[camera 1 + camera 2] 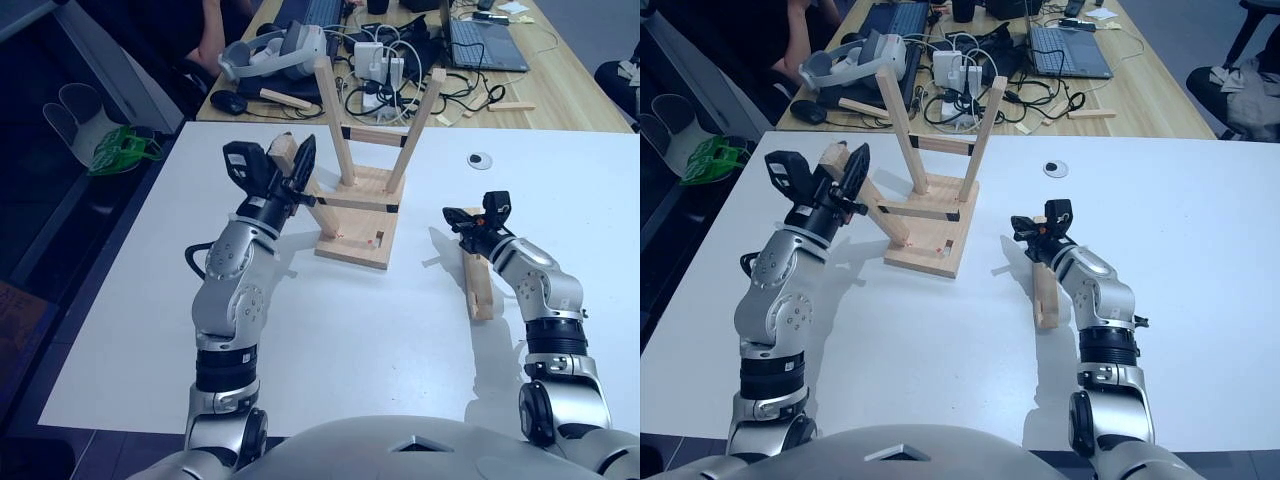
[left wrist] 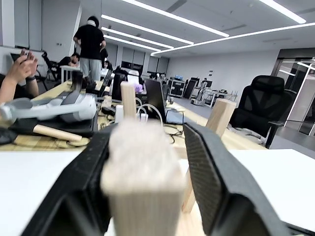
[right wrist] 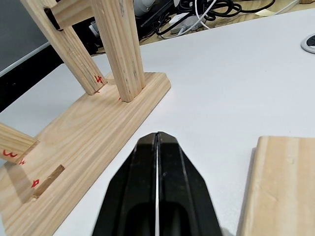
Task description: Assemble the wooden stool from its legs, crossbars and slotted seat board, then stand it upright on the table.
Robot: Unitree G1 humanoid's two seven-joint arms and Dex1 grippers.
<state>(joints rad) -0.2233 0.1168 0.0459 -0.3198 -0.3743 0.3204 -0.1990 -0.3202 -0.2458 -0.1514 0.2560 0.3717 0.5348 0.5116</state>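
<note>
The slotted seat board [image 1: 352, 250] lies flat on the white table with two legs [image 1: 336, 120] [image 1: 416, 125] standing up from it, joined by a crossbar [image 1: 376, 136]. A third leg [image 2: 140, 172] slants from the board's near-left corner, and my left gripper [image 1: 298, 162] is shut on its upper end. A lower crossbar [image 1: 357, 204] runs from this leg to a free end. An empty slot [image 3: 47, 181] shows in the board's near edge. My right gripper [image 3: 157, 136] is shut with nothing in it, hovering right of the board beside a loose leg [image 1: 480, 285] lying on the table.
A round cable grommet [image 1: 483, 158] sits at the table's far right. Behind the table's far edge is a wooden desk [image 1: 560, 95] crowded with laptops, cables, a headset [image 1: 270, 52] and a mallet. A green object [image 1: 120, 150] lies off the table's left corner.
</note>
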